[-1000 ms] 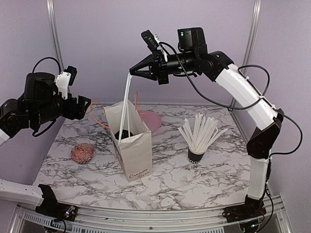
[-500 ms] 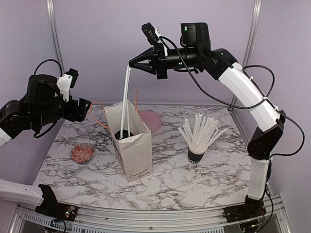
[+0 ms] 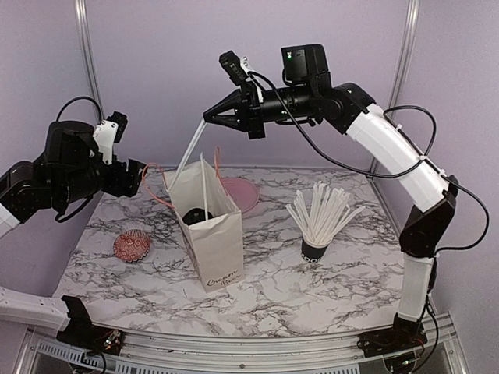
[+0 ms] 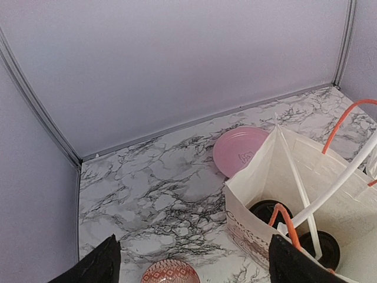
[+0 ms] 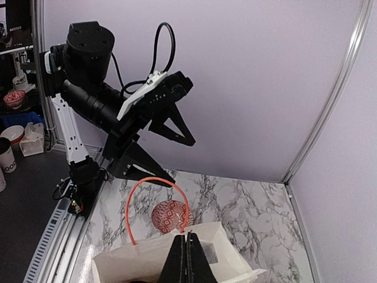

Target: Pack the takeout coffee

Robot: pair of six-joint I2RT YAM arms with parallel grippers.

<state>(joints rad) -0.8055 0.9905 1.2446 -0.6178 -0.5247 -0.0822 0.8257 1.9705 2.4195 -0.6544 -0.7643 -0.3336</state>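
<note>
Above the bag point(image 3: 218, 241), a straw point(image 3: 189, 149) was held pinched in the closed right fingers point(image 5: 177, 265), slanted down into the bag, where two lidded cups point(image 4: 266, 211) were already stood. The left fingers point(image 4: 97, 265) were spread wide, empty. Straw-adding was judged in hand; lowering and release would be called for next.

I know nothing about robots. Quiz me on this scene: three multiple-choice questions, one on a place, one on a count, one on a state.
1. Where is the pink plate? A behind the paper bag; B inside it; C left of it.
2. How many black lids show inside the bag? A one; B two; C four.
3. The right gripper is: A open and empty; B shut on the bag's handle; C shut on a white straw.
Answers: A, the plate lies beyond the bag's far side; B, the left wrist view shows two lids; C, it pinches the straw's top.
</note>
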